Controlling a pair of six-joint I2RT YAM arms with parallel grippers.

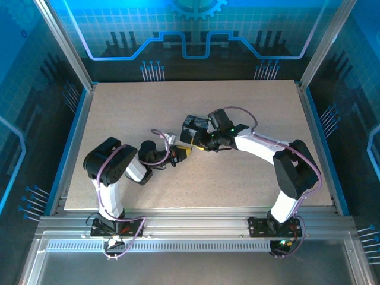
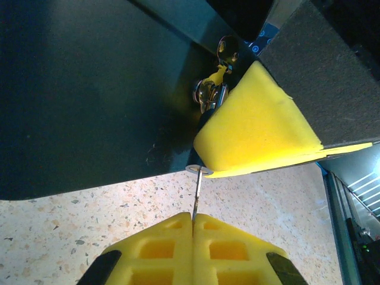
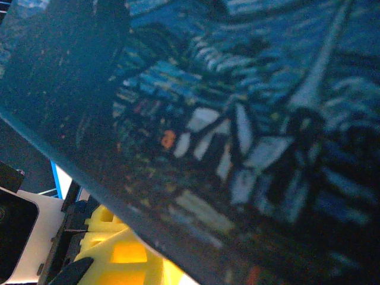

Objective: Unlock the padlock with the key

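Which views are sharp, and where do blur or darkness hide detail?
Top external view: evenly lit, sharp. Left wrist view: the key is crisp against the bright table, while the tin is almost black. Right wrist view: the tin is too near, its painting blurred.

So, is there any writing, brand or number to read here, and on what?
None that can be read.
The tin carries only painted swirls and brushstrokes, no letters.
The back wall has gear and circuit line drawings, no words.
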